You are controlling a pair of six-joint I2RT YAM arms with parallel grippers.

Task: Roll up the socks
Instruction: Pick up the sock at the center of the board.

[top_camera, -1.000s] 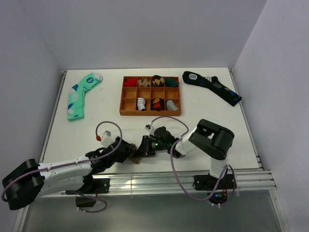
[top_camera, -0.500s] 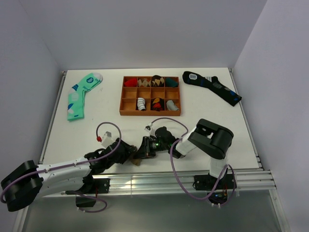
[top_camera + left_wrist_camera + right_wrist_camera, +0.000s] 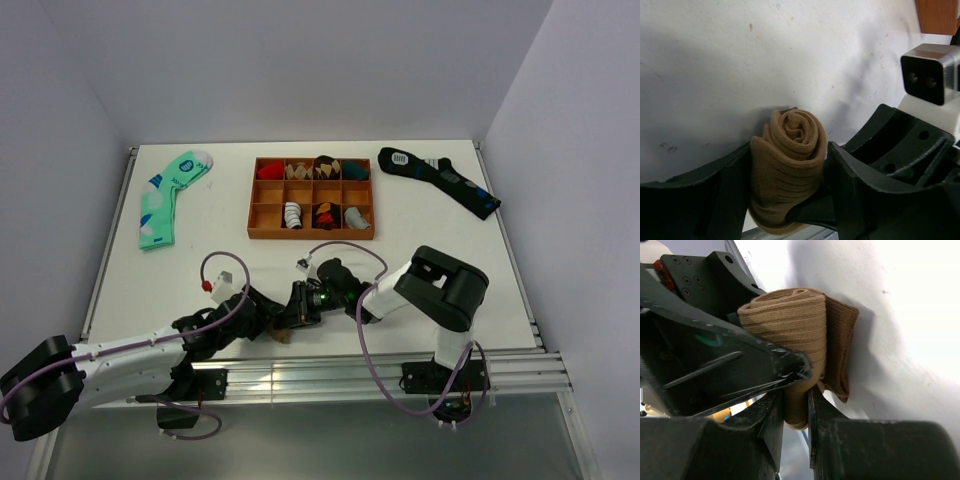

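Note:
The tan-brown socks (image 3: 790,155) are wound into a tight roll that stands at the table's near edge, with the spiral end showing in the left wrist view. My left gripper (image 3: 790,150) is open around the roll, one finger on each side. My right gripper (image 3: 796,396) comes in from the opposite side and is shut on a fold at the roll's lower end (image 3: 800,340). From above, both grippers (image 3: 272,318) (image 3: 297,305) meet and hide most of the socks (image 3: 284,336).
A wooden tray (image 3: 310,236) with several small rolled socks in its compartments stands at the middle back. A mint-green dotted sock (image 3: 165,195) lies at the back left, and a navy sock (image 3: 440,178) at the back right. The metal rail (image 3: 350,375) runs just under the grippers.
My left arm has crept a little to the right, closer against the right gripper. The roll stays between the two grippers, and the right arm has hardly moved.

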